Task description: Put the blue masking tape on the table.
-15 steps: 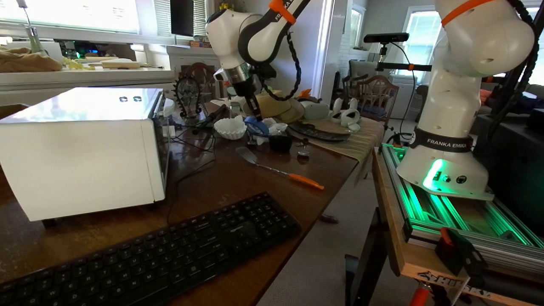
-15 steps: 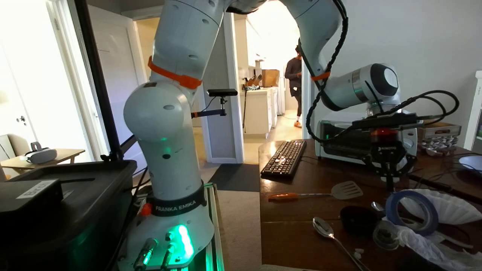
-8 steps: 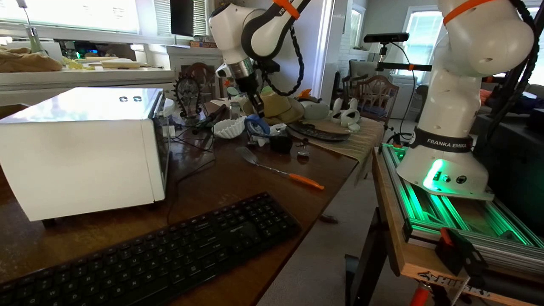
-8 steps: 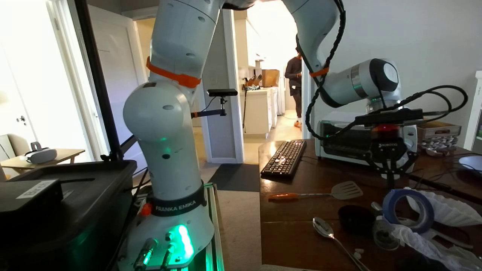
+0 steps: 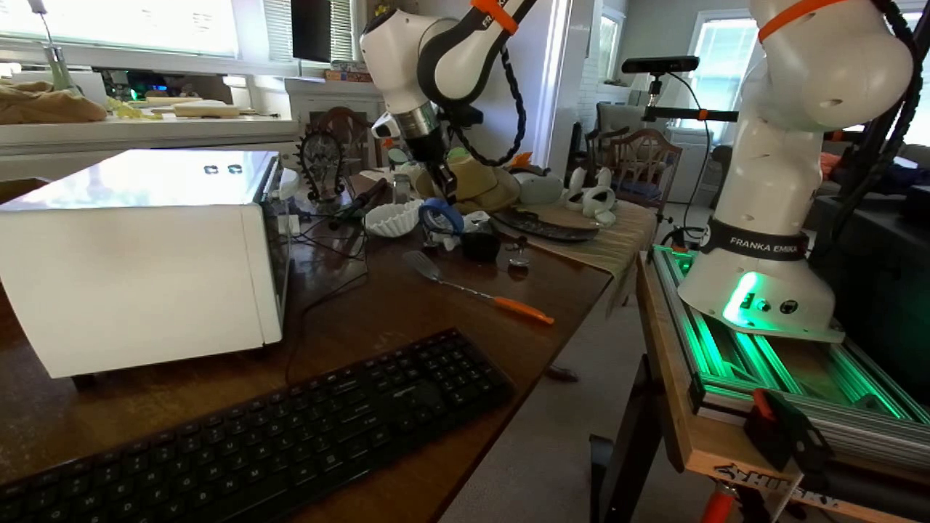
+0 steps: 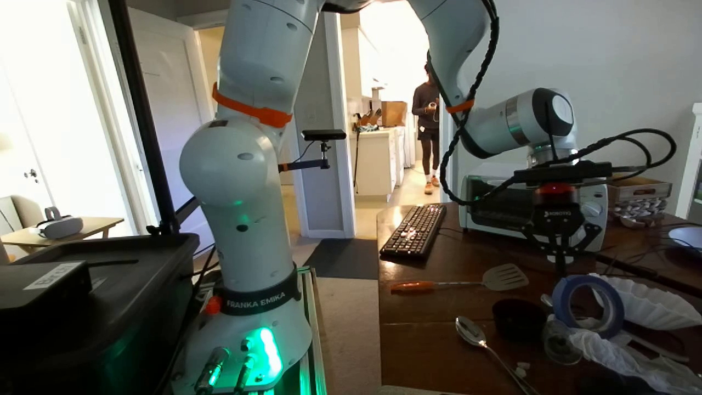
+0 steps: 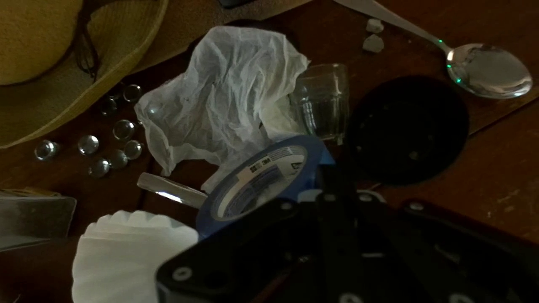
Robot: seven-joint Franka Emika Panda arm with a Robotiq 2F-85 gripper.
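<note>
Seemingly at the placing step: blue 3M masking tape (image 6: 561,304), one roll, rim pinched by the gripper (image 6: 560,269), hangs tilted near the black bowl (image 6: 518,320); next, presumably, lowering to the wooden table (image 6: 425,345), release.

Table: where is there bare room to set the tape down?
Bare table shows between keyboard and spatula in both exterior views, and between spatula and spoon in an exterior view. It is crowded around the tape in the claw: bowl, glass and crumpled paper.
</note>
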